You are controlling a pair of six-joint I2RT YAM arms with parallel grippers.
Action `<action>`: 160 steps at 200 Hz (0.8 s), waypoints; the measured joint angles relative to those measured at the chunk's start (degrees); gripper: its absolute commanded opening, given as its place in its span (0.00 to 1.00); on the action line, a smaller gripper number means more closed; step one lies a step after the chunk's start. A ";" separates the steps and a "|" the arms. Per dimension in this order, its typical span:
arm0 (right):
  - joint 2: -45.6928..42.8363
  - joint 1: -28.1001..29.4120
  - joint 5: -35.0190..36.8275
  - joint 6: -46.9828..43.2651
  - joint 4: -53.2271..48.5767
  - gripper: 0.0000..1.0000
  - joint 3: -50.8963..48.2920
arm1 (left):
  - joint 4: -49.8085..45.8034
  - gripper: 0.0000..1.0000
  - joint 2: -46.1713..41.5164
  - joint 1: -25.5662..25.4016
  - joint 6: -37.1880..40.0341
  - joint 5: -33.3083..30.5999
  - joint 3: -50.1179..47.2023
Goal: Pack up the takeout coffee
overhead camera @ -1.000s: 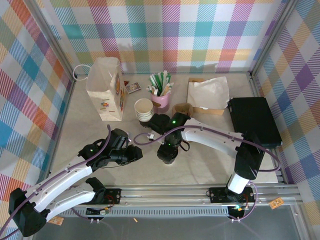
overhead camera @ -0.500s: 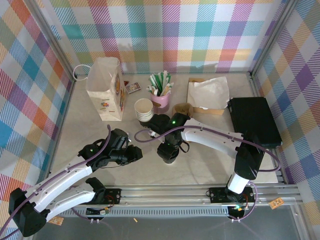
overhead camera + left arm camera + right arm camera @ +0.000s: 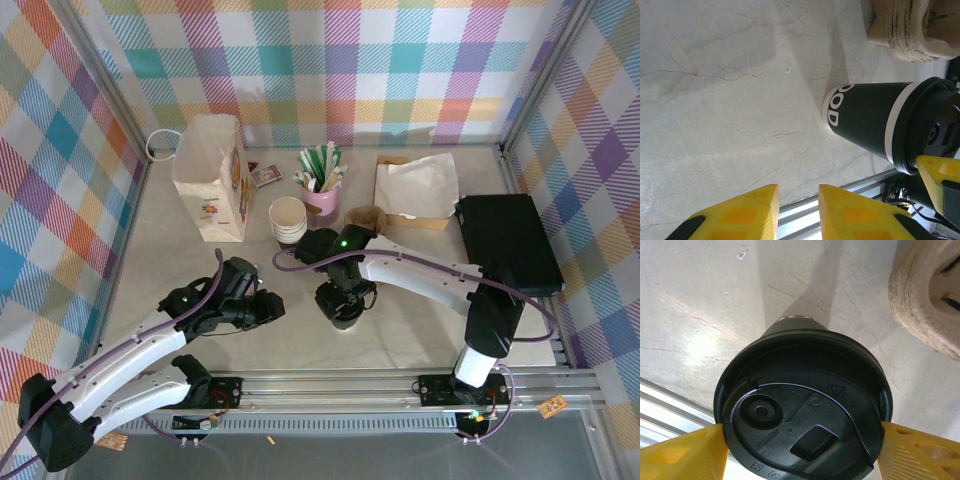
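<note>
Here the takeout coffee stands upright near the table's front rail, the right gripper clasping its black lid from both sides; bare tabletop lies leftward, where the left gripper hangs empty, narrowly parted; behind stand a paper cup stack and a paper bag.

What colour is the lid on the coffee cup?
The lid is plain black; the right wrist view shows it best.

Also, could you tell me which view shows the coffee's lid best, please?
The right wrist view: the lid is seen from above, its whole top clear, with the right gripper at its sides. The left wrist view shows its rim side-on; the top view has it mostly hidden under that gripper.
</note>
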 measured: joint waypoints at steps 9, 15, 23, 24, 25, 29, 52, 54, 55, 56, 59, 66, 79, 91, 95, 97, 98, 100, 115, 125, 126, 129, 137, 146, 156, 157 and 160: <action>0.02 0.00 0.00 1.42 -0.13 0.73 0.07 | 0.00 0.27 0.17 0.00 0.04 0.00 0.00; 0.02 0.00 0.00 2.25 -0.26 0.73 0.09 | 0.00 0.27 0.33 0.00 0.17 0.00 0.02; 0.02 0.00 -0.04 3.39 -0.39 0.73 0.09 | 0.00 0.27 0.59 0.00 0.20 0.00 0.07; 0.02 0.00 -0.07 3.48 -0.39 0.73 0.09 | 0.00 0.27 0.61 0.00 0.20 0.00 0.07; 0.02 0.00 -0.07 3.65 -0.42 0.73 0.09 | 0.00 0.27 0.61 0.00 0.20 0.00 0.09; 0.02 0.00 -0.11 4.13 -0.44 0.73 0.09 | 0.00 0.27 0.76 0.00 0.22 0.00 0.15; 0.02 0.00 -0.35 6.54 -0.46 0.73 0.09 | 0.04 0.27 1.36 0.00 0.44 0.00 0.85; 0.02 0.00 -0.37 6.69 -0.46 0.73 0.09 | 0.04 0.27 1.38 0.00 0.44 0.00 0.90; 0.02 0.00 -0.37 6.84 -0.46 0.73 0.09 | 0.04 0.27 1.42 0.00 0.46 0.00 0.92; 0.02 0.00 -0.39 6.93 -0.46 0.73 0.09 | 0.04 0.27 1.44 0.00 0.48 0.00 0.94; 0.02 0.00 -0.42 7.19 -0.46 0.73 0.09 | 0.02 0.27 1.49 0.00 0.59 0.02 1.01; 0.02 0.00 -0.57 7.74 -0.44 0.73 0.09 | 0.04 0.27 1.62 0.00 0.70 0.02 1.18; 0.02 0.00 -0.81 8.79 -0.39 0.73 0.09 | 0.02 0.27 1.77 0.00 1.11 0.02 1.44; 0.02 -0.02 -1.05 9.57 -0.28 0.73 0.07 | 0.04 0.27 1.92 0.00 1.49 0.04 1.68; 0.00 -0.02 -1.09 9.90 -0.17 0.74 0.07 | 0.04 0.27 2.01 0.00 1.55 0.04 1.75; 0.00 -0.02 -1.11 10.10 -0.11 0.74 0.07 | 0.04 0.27 2.08 0.00 1.60 0.04 1.81; 0.00 -0.02 -1.14 10.10 -0.09 0.74 0.04 | 0.04 0.27 2.10 0.00 1.62 0.04 1.84; 0.00 -0.02 -1.22 10.14 -0.02 0.74 0.02 | 0.04 0.27 2.16 0.00 1.68 0.04 1.86; -0.22 -0.13 -1.31 10.99 0.42 0.78 -0.22 | 0.04 0.28 2.67 0.00 1.95 0.07 2.21; -0.46 -0.22 -1.64 11.82 0.68 0.80 -0.50 | 0.07 0.28 3.02 0.00 2.14 0.09 2.49; -0.46 -0.24 -1.68 11.78 0.70 0.80 -0.55 | 0.07 0.28 3.04 0.00 2.16 0.09 2.49; -0.52 -0.31 -1.73 11.87 0.85 0.81 -0.66 | 0.07 0.28 3.13 0.00 2.32 0.09 2.56; -0.66 -0.42 -1.95 12.22 1.05 0.83 -0.87 | 0.11 0.28 3.39 0.00 2.60 0.15 2.69; -0.79 -0.44 -2.14 12.59 1.25 0.84 -0.92 | 0.11 0.28 3.65 0.00 2.78 0.24 2.84; -1.01 -0.46 -2.40 12.92 1.51 0.85 -0.92 | 0.15 0.28 3.91 0.00 2.97 0.26 2.97; -1.01 -0.48 -2.43 12.96 1.53 0.85 -0.92 | 0.17 0.29 3.93 0.00 2.97 0.26 2.99; -1.11 -0.52 -2.54 13.05 1.60 0.85 -0.92 | 0.26 0.29 4.02 0.00 2.99 0.26 3.02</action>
